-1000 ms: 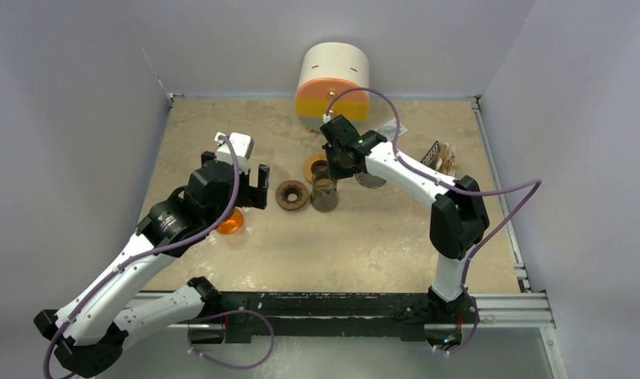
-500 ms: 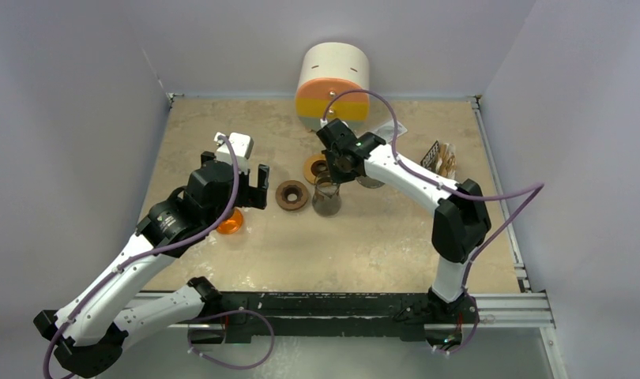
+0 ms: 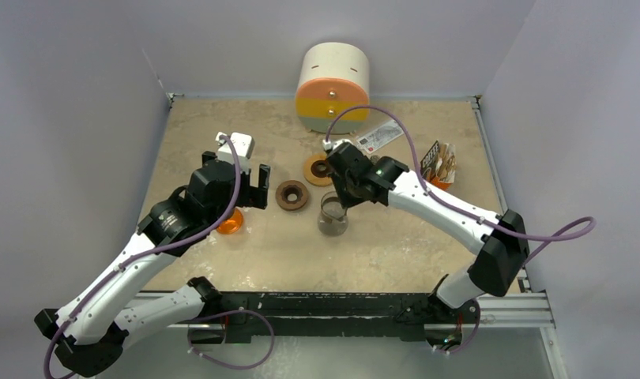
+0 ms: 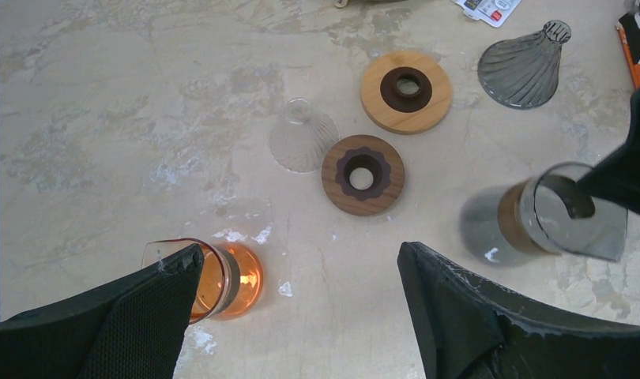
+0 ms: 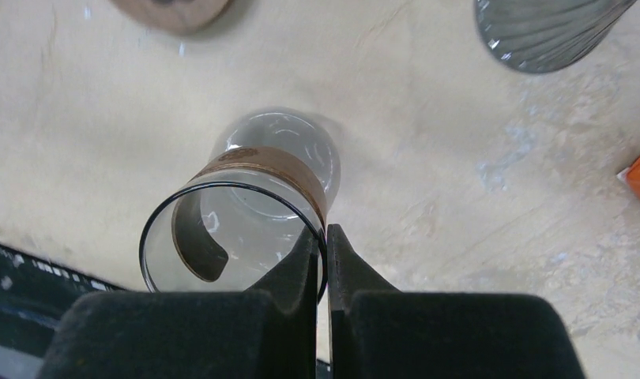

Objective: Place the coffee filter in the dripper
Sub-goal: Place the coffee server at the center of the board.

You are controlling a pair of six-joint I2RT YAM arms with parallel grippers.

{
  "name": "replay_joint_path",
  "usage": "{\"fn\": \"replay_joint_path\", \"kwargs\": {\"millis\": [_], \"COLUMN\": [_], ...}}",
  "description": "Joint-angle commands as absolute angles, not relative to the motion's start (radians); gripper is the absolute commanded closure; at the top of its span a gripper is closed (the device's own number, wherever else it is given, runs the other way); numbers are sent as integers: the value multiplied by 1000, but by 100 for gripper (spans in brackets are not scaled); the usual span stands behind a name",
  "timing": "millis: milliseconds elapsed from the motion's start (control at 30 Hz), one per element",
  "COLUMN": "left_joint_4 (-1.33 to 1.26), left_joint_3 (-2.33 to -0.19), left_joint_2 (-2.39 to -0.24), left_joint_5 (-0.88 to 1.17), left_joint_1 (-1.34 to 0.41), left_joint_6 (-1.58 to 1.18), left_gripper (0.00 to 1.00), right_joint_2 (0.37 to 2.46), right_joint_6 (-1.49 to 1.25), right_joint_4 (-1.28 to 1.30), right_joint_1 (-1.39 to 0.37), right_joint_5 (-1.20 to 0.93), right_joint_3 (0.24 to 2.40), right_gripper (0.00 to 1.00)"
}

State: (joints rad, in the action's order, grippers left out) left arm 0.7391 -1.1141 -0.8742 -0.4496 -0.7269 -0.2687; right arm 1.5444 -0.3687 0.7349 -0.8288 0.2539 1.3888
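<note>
My right gripper [image 5: 325, 243] is shut on the rim of a clear glass carafe [image 5: 246, 197] with a brown band, one finger inside and one outside. From above, the carafe [image 3: 333, 219] is at mid table under the right gripper [image 3: 340, 201]. Two cone drippers stand upside down, a clear one [image 4: 301, 142] and a smoky grey one [image 4: 526, 67]. My left gripper [image 4: 299, 260] hangs open above an orange glass carafe [image 4: 226, 276], holding nothing. I cannot make out a loose coffee filter.
A light wooden ring [image 4: 406, 91] and a darker wooden ring [image 4: 363, 174] lie flat between the drippers. A white, orange and yellow drum [image 3: 333, 87] stands at the back wall. A white packet [image 3: 378, 140] and a brown packet marked COFFEE [image 3: 439, 162] lie at back right.
The right gripper has closed on the carafe's rim. It has drawn the carafe from beside the wooden rings toward the near side. The left arm has stayed still.
</note>
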Motion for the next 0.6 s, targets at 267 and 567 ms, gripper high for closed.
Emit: {"fn": "replay_joint_path", "kwargs": {"millis": [267, 567], "left_joint_4": [701, 701], "left_joint_3": [-1105, -1104], "left_joint_2": [-884, -893], "left_joint_5": [-463, -461], "left_joint_1": [-723, -723], "left_joint_6": [-250, -250], "left_gripper": [8, 8], "right_joint_2": [1362, 1323], "right_joint_6": [-436, -502], "right_joint_4": [740, 667], "right_joint_1": [-1013, -1059], "right_joint_5": [300, 286], "right_joint_3": [1176, 1082], "right_gripper": [100, 100]}}
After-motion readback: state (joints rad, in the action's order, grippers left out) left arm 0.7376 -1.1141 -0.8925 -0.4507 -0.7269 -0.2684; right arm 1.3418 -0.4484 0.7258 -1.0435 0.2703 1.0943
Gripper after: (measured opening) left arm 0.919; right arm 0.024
